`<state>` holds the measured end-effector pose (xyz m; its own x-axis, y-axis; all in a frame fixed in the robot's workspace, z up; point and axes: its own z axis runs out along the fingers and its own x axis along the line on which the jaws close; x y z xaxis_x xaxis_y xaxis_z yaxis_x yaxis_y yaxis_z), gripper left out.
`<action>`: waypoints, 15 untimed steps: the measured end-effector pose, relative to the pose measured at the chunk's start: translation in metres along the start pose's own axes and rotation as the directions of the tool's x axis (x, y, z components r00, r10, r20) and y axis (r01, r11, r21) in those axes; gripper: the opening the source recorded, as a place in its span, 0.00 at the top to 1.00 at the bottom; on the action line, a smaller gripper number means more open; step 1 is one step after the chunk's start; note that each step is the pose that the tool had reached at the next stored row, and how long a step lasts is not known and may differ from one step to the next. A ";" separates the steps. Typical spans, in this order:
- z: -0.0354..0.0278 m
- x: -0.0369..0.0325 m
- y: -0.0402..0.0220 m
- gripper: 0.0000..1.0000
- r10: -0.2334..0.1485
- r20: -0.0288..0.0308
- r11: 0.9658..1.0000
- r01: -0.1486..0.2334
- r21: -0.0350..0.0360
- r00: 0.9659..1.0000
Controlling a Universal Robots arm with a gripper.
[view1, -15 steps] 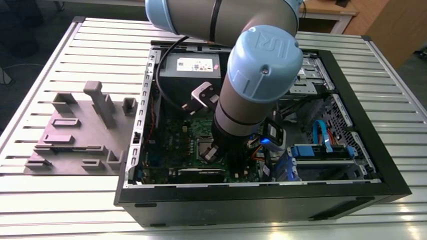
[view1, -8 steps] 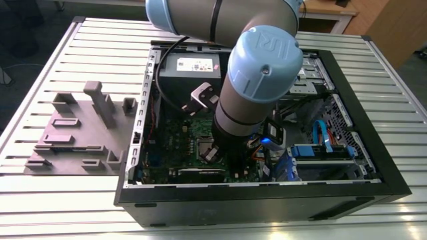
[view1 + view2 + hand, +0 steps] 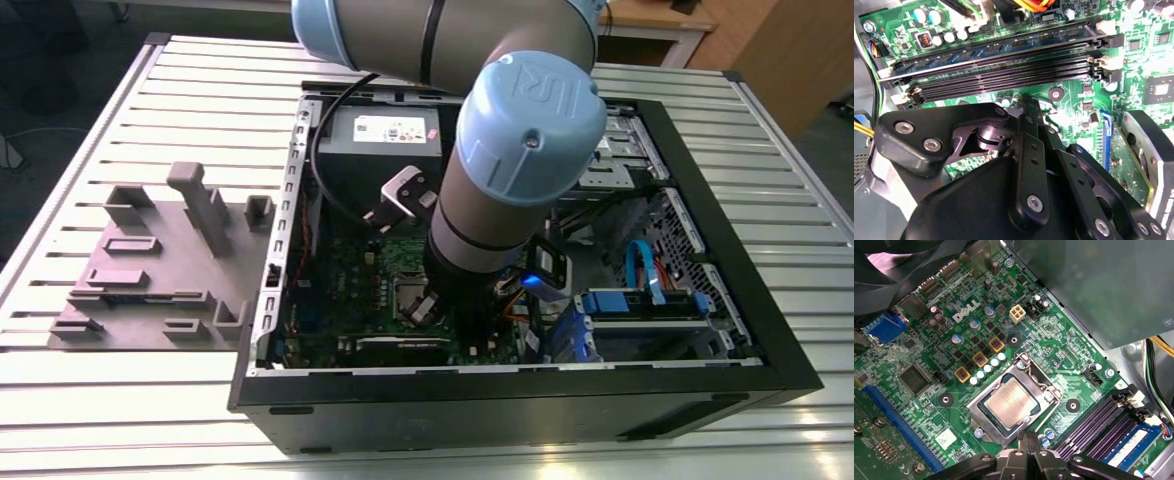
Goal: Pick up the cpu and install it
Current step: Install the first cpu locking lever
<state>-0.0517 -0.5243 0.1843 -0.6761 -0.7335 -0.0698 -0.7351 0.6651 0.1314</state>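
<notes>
Inside its socket frame (image 3: 1015, 404), the cpu (image 3: 1010, 402) lies flat, tool (image 3: 1027, 440) just beside.

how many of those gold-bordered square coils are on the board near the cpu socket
3, in the first wrist view: one, one and one, in a diagonal row on the green motherboard, beside the socket holding the cpu. More may be hidden beneath the gripper.

you can see the cpu (image 3: 1010, 401) in the first wrist view, a small flat square chip with a silvery, faintly coppery metal top and thin pale border, lying level inside the metal socket frame (image 3: 1015, 399) on the green board (image 3: 954, 410).
</notes>
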 end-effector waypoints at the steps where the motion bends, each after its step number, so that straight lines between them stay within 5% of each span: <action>1: 0.0000 0.0000 0.0000 0.90 0.000 0.000 1.000 0.000 0.000 1.000; 15: -0.0029 -0.0002 0.0005 0.90 -0.002 0.002 1.000 0.002 -0.001 1.000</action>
<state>-0.0517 -0.5242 0.1872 -0.6748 -0.7345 -0.0716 -0.7363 0.6636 0.1326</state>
